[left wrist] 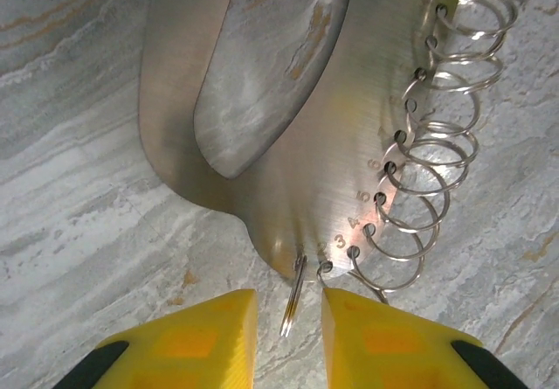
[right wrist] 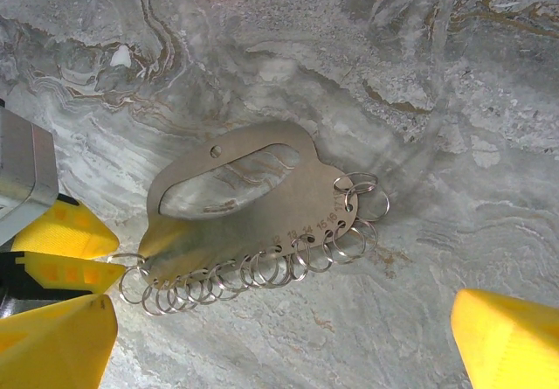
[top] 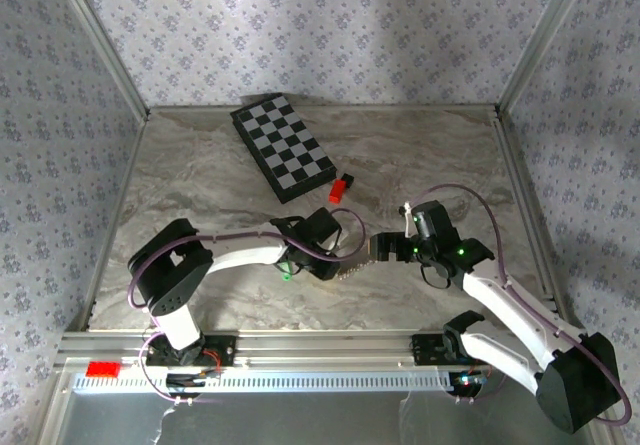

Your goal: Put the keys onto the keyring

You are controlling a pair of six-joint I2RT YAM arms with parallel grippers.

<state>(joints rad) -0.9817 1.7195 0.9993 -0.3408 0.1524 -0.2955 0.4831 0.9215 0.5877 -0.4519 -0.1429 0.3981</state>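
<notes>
**Left pincer (left wrist: 288,309) straddling 1 ring of the keyring (left wrist: 293,297); right pincer (right wrist: 284,319) spread wide, holding nothing.**

We see the left fingers (left wrist: 210,336) narrowly parted, with the edge-on ring between them and a gap on each side. The keyring's rings line the curved edge of a metal plate (right wrist: 306,205) lying flat on the marbled desk (top: 200,175), between the 2 pincers. The green-headed key (top: 286,276) lies beside the left arm. The checkerboard (top: 283,146) and the red-and-black block (top: 341,187) sit farther back. Floral walls (top: 330,25) enclose 3 sides.

Bright, diffuse light; soft shadows; warm glare streaks the metal plate (left wrist: 306,205); close foreground slightly soft.
</notes>
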